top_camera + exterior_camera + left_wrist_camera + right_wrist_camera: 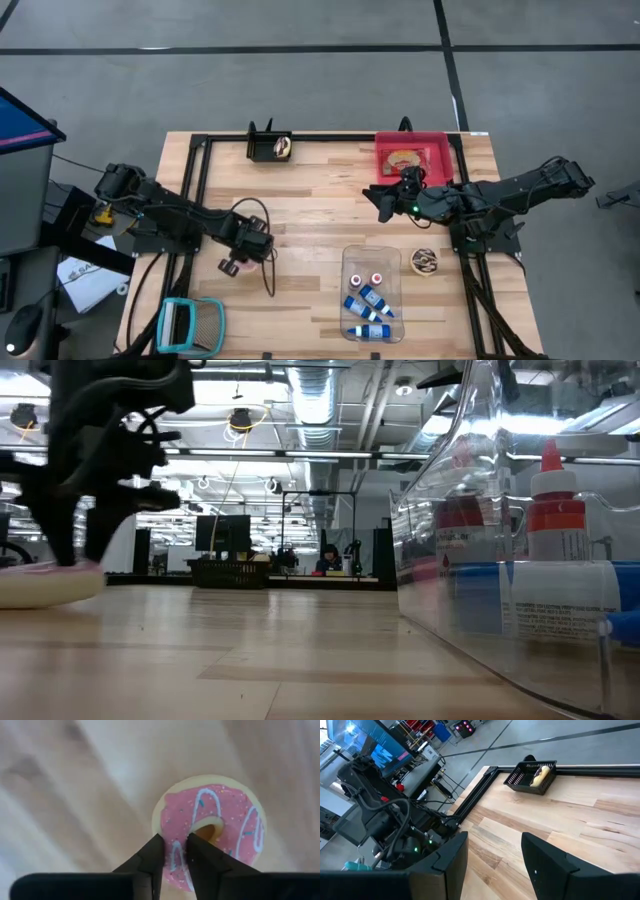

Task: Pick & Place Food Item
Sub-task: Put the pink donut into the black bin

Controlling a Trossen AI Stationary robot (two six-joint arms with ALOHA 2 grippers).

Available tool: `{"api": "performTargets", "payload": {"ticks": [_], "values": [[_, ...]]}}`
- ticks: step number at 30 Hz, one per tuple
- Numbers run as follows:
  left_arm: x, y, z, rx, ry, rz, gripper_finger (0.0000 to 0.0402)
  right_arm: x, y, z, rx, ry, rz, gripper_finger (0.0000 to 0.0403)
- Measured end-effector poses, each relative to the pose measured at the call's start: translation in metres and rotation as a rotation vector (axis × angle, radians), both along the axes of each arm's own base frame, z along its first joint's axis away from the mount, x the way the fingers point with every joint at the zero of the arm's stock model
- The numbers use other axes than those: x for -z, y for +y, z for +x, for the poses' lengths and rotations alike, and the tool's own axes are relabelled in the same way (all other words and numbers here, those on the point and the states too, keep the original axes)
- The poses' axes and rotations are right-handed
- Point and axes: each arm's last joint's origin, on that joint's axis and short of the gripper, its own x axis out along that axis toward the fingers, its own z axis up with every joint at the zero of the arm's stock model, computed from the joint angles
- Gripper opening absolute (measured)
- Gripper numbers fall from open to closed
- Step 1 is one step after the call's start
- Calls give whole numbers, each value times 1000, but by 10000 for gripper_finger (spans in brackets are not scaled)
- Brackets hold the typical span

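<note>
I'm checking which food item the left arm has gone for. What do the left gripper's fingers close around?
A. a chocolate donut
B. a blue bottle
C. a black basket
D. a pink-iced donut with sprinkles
D: in the left wrist view the left gripper pinches the ring of the pink-iced donut.

The overhead camera looks straight down on the whole bench (300, 220). A second sits at bench-top level, facing across it into the room, tight beside the clear bin (480, 560). The left wrist camera peers down close on the doughnut (215, 825). The right wrist camera faces across the bench toward the black basket (531, 777), also seen from overhead.
</note>
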Motion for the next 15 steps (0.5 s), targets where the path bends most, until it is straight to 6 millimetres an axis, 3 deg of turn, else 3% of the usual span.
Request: {"api": "performTargets", "payload": {"ticks": [8,15], "values": [[-31,51,25,36,-54,197,90,2,-3,0,13,19,-5,177],[-64,132,40,-260,-186,325,86,3,-5,0,22,36,-10,177]]}}
